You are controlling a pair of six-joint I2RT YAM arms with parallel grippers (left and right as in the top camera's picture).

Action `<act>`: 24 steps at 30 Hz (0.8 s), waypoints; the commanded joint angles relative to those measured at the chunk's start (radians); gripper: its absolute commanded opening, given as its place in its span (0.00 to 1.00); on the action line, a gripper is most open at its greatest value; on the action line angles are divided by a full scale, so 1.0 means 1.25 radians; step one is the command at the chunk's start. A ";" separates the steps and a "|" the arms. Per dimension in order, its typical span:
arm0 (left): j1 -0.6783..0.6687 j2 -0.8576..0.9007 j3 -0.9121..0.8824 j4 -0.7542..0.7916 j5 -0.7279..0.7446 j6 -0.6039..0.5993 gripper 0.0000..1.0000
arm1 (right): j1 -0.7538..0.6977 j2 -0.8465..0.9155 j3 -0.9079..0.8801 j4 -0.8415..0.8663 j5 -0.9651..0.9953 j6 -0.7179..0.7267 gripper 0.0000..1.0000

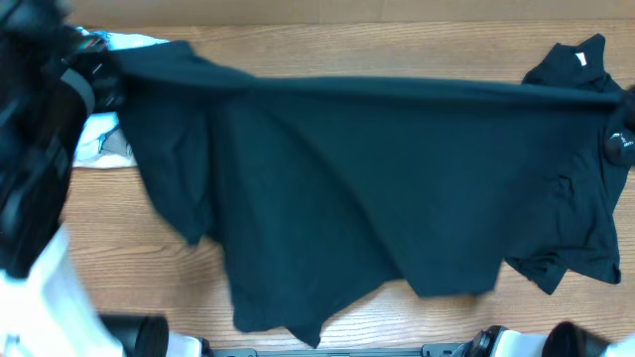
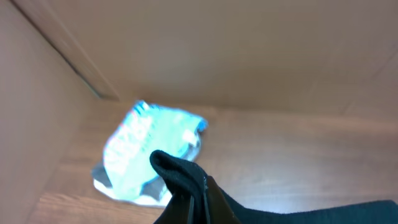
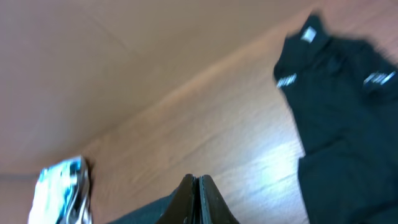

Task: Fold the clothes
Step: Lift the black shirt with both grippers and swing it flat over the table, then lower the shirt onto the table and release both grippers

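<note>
A large black shirt (image 1: 337, 188) hangs stretched across the table, held up along its top edge between both grippers. My left gripper (image 1: 99, 79) at the far left is shut on one end of the shirt (image 2: 180, 180). My right gripper (image 1: 623, 109) at the far right is shut on the other end (image 3: 149, 211); its fingertips (image 3: 196, 186) are pressed together. A second black shirt (image 1: 580, 198) with a white neck tag lies on the table at the right, and it also shows in the right wrist view (image 3: 342, 93). A light-blue lettered tee (image 1: 114, 139) lies crumpled at the left, also seen from the left wrist (image 2: 149, 149).
The wooden table (image 1: 129, 268) shows at the front left and along the back edge. A wall panel (image 2: 249, 50) rises behind the table. Robot bases (image 1: 129, 332) sit at the front edge.
</note>
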 commanded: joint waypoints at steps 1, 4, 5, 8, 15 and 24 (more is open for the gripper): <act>0.000 0.128 0.000 -0.011 -0.068 -0.012 0.04 | 0.038 0.097 -0.082 0.070 0.036 -0.027 0.04; 0.001 0.219 0.000 -0.005 -0.068 -0.011 0.04 | 0.071 0.153 -0.132 0.126 0.042 -0.026 0.04; 0.001 0.247 0.000 0.001 -0.068 -0.011 0.04 | 0.086 0.177 -0.148 0.146 0.049 -0.026 0.04; 0.000 0.342 0.000 0.027 -0.068 -0.011 0.04 | 0.126 0.252 -0.185 0.209 0.059 -0.023 0.04; 0.000 0.537 0.000 0.143 -0.055 -0.012 0.04 | 0.203 0.441 -0.203 0.378 0.152 0.013 0.04; -0.001 0.722 0.000 0.374 -0.052 -0.055 0.04 | 0.257 0.617 -0.203 0.653 0.173 0.029 0.04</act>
